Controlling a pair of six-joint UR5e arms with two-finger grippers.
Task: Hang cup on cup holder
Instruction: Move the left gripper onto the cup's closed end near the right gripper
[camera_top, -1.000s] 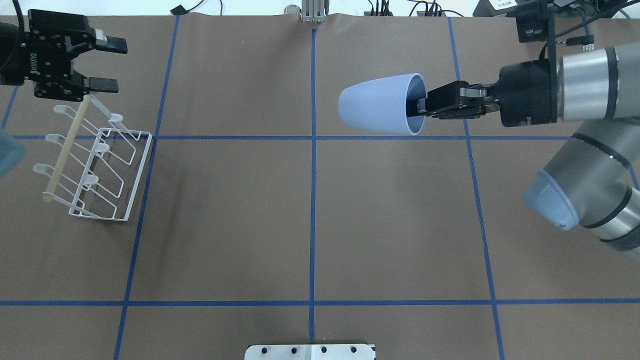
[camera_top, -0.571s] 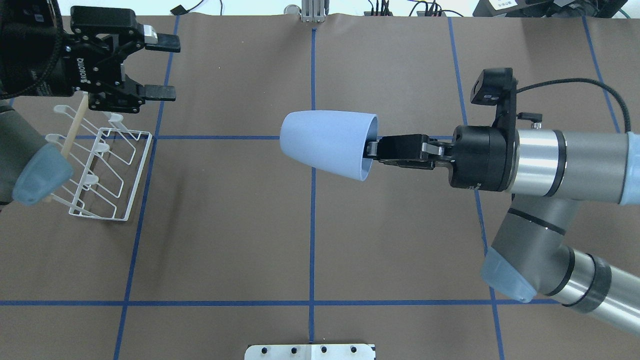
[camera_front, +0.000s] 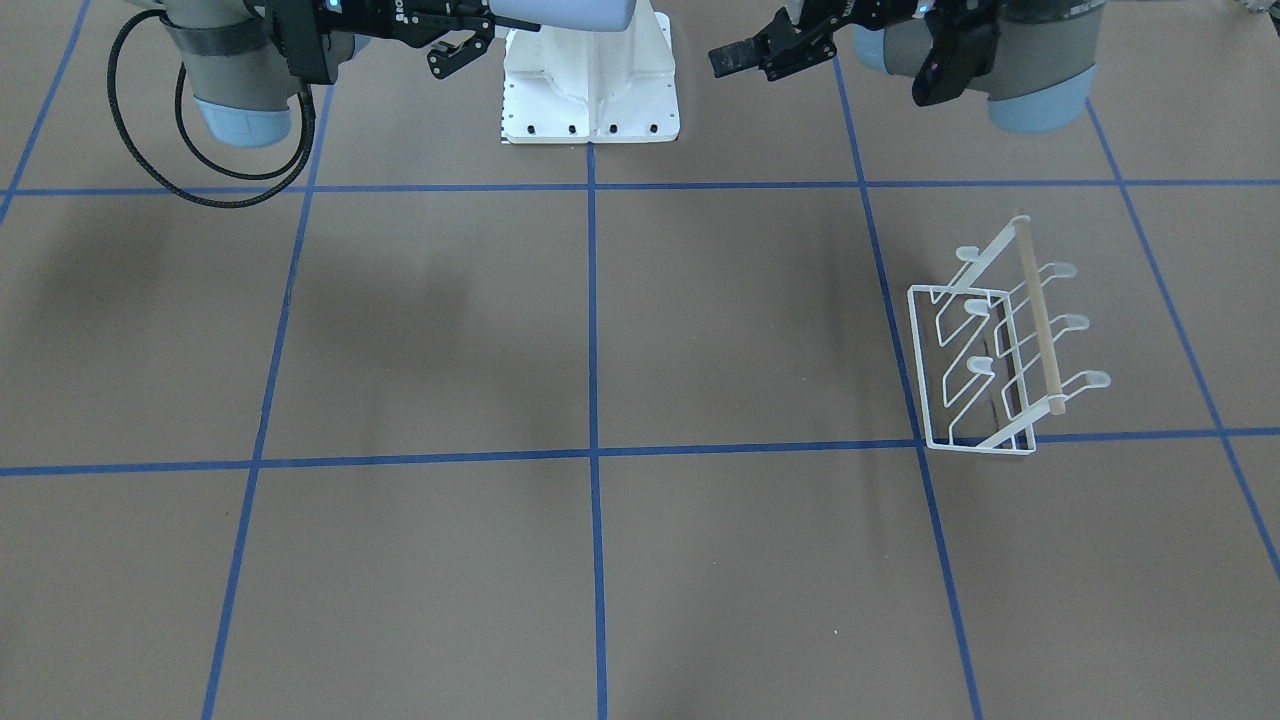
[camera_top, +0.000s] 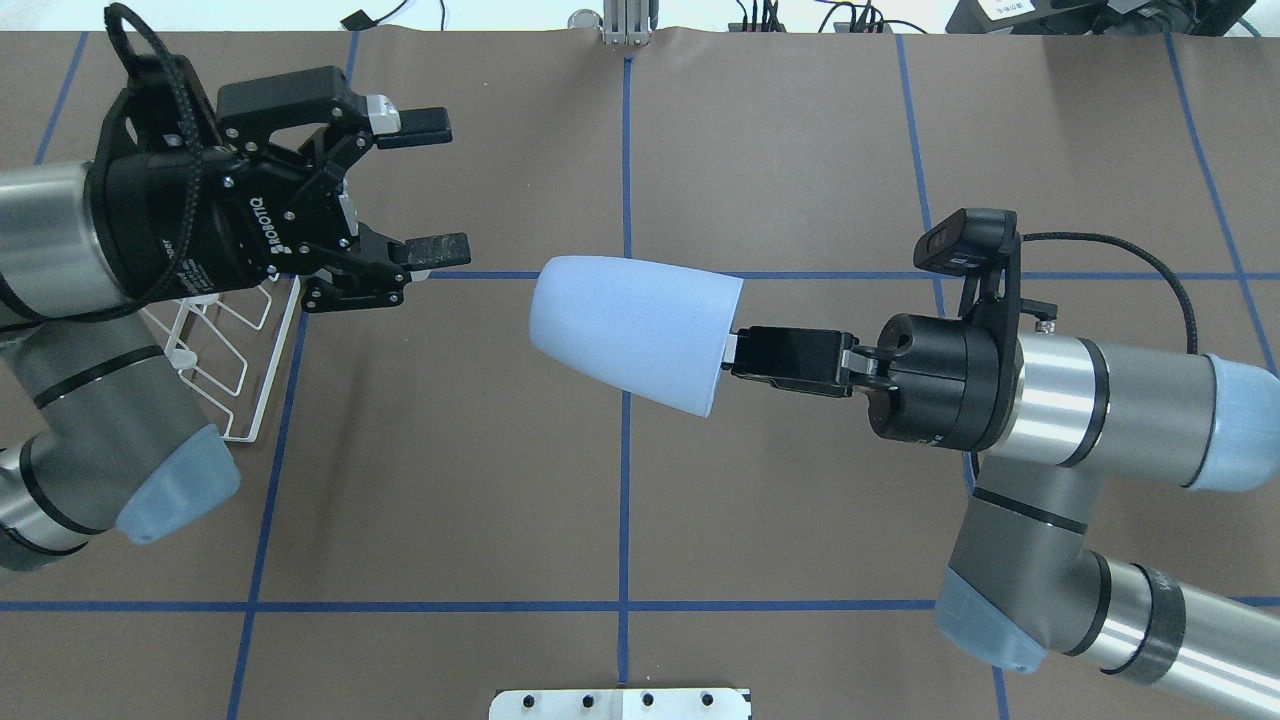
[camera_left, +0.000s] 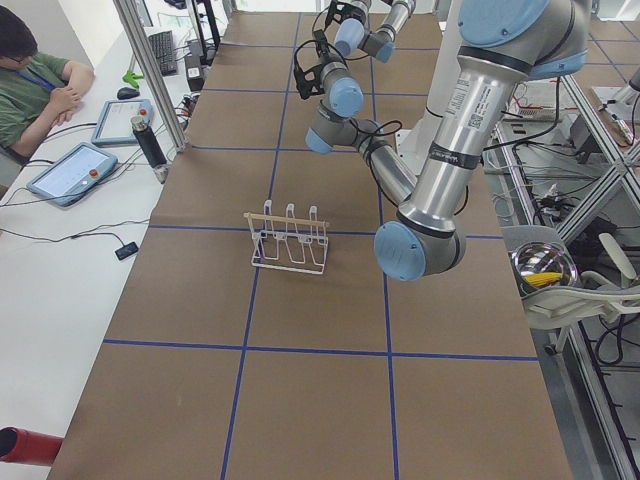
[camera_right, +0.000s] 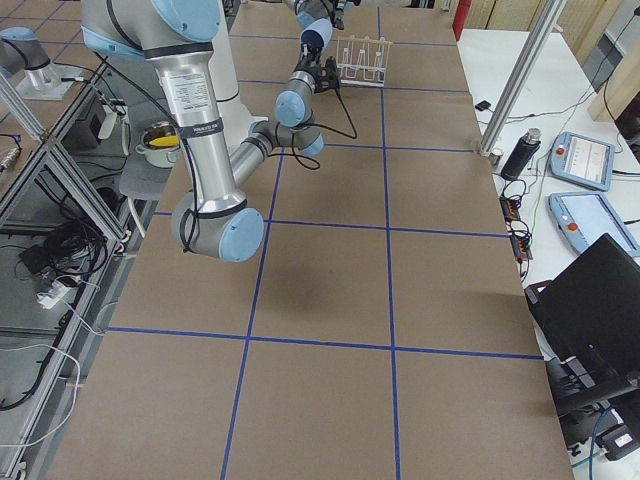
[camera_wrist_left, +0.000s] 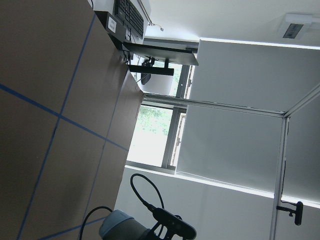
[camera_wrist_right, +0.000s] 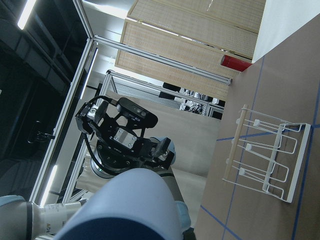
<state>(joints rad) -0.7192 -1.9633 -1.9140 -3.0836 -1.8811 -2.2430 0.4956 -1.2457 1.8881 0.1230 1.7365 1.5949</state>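
Note:
The light-blue cup (camera_top: 635, 330) lies sideways in the air over the table's middle, base toward the left arm. My right gripper (camera_top: 733, 352) is shut on its rim, one finger inside. The cup also shows large in the right wrist view (camera_wrist_right: 130, 205). My left gripper (camera_top: 455, 185) is open and empty, facing the cup's base with a gap between them. The white wire cup holder (camera_front: 1005, 350) with its wooden dowel stands on the table. In the overhead view the left arm hides most of the cup holder (camera_top: 250, 350).
The robot's white base plate (camera_front: 590, 90) sits at the near table edge. Blue tape lines (camera_top: 625, 150) mark a grid on the brown cover. An operator (camera_left: 30, 80) sits at a side table with tablets. A metal bowl (camera_left: 543, 268) sits on a shelf beside the robot.
My right arm has carried the cup leftward and nearer the robot. My left gripper has moved right from beside the cup holder toward the cup, still open.

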